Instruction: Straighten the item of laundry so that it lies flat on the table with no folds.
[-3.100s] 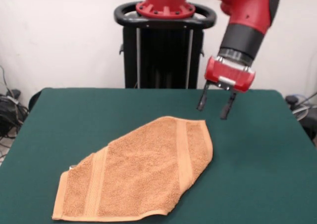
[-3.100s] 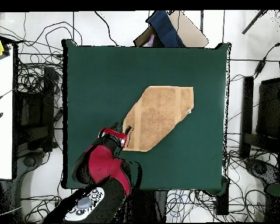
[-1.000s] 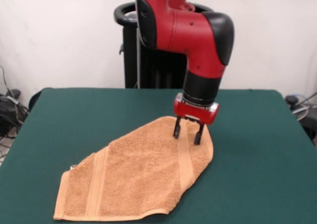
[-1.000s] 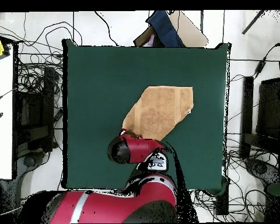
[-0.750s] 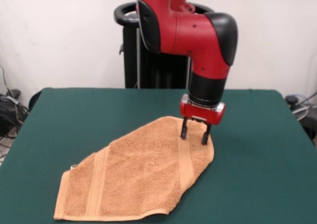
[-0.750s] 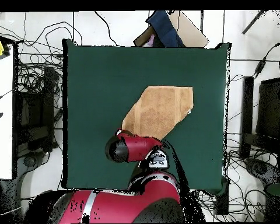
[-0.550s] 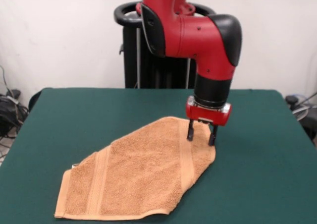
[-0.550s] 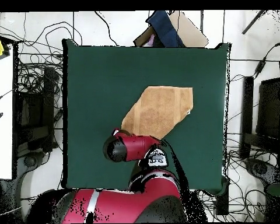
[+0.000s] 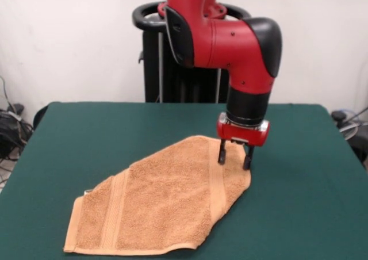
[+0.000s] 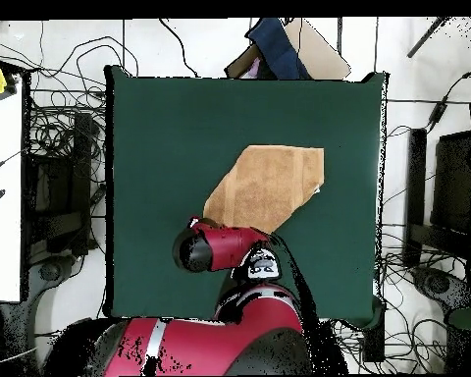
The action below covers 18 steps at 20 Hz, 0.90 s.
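Front and overhead views. Your claw points straight down at the far right corner of the towel, its two fingers fully open with both tips on or just above the terry; they do not pinch any cloth. The towel lies near the middle of the table, folded into a long slanted shape: a pointed end under the claw, a wider end toward the near left. Woven bands cross it near each end. In the overhead view the arm hides the towel's nearest corner.
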Each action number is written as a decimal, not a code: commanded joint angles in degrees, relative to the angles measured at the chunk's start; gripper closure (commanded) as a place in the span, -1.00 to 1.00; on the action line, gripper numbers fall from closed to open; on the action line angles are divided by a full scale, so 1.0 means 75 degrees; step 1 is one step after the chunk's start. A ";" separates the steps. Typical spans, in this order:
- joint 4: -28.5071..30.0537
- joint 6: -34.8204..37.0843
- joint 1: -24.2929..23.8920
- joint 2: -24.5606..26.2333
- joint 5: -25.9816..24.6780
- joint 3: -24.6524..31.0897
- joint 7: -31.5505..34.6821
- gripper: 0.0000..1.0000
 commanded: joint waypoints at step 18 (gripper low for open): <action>0.1390 0.0605 0.0278 -0.0877 0.0063 0.0847 0.0852 1.00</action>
